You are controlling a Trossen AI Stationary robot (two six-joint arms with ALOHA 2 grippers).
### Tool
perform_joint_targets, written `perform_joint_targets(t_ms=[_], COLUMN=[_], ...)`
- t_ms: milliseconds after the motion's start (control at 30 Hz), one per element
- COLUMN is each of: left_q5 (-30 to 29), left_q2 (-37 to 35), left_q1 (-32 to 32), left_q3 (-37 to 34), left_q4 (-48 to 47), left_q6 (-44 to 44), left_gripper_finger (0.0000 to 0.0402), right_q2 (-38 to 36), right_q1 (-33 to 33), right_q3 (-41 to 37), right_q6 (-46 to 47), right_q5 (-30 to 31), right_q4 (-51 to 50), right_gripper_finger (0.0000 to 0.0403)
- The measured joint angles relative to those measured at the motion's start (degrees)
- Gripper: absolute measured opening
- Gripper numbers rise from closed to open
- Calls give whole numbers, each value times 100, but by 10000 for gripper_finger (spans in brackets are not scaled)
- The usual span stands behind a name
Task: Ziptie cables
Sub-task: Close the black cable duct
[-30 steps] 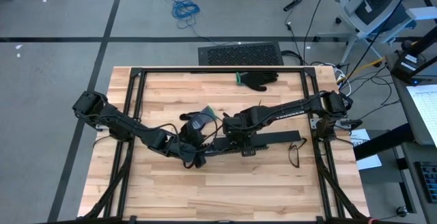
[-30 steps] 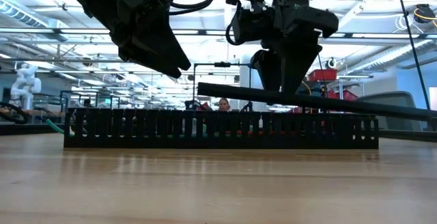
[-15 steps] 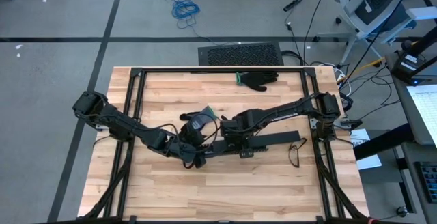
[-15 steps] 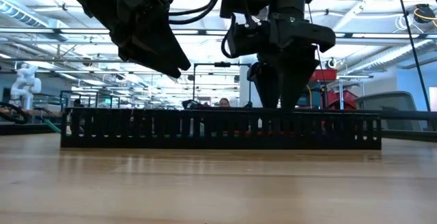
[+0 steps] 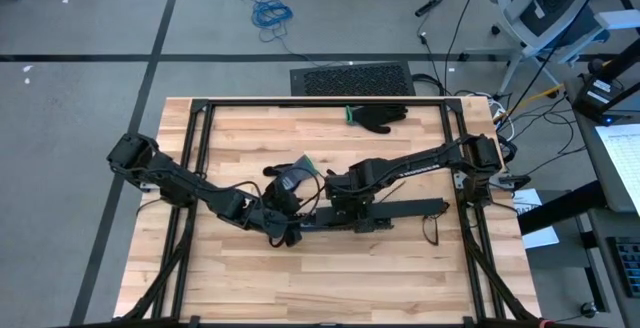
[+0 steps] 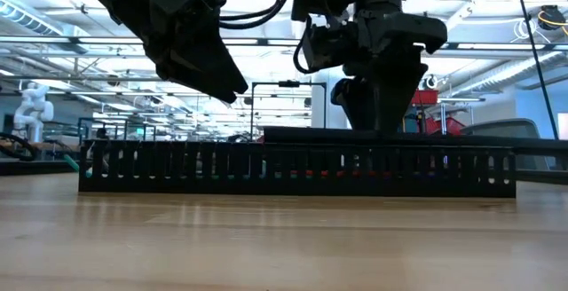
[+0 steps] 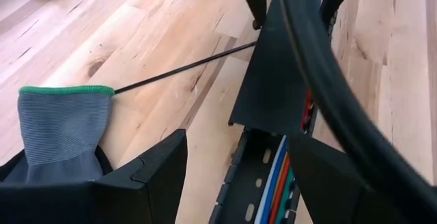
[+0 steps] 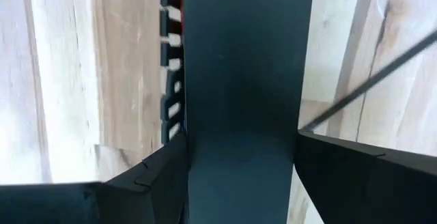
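- High view: straight down from above, taking in the whole table (image 5: pixel 250 288), both arms and surrounding floor.
- Low view: at tabletop height, level across the wood into the room beyond, close to the slotted channel (image 6: pixel 293 169).
- Left wrist view: close over the channel's open end, cables (image 7: pixel 273 183) inside.
- Right wrist view: nearer still, over the channel's cover (image 8: pixel 242 80).
- All four share the channel.

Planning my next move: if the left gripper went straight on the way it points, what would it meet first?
Probably the open slotted channel with the cables lying in it, just ahead of the left gripper. The flat black cover lies farther on; depth is unclear.
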Motion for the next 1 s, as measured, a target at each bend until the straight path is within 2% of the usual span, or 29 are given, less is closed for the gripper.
perform_joint_targets(t_ms=[133,367,1000], left_q5=[-18,-35,-38], left_q2=[0,0,0], left_q1=[7,72,72], left_q3=[0,0,0], left_q4=[-2,-2,-4], left_q6=[1,20,-11], left_gripper_finger=[244,244,244], right_q2=[-26,-42,-17], right_q1=[-2,53,203], right_q3=[2,2,2], right_q6=[275,535,701], right_q5=[-252,-288,104], right_q4=[1,53,357], right_gripper_finger=[233,233,233])
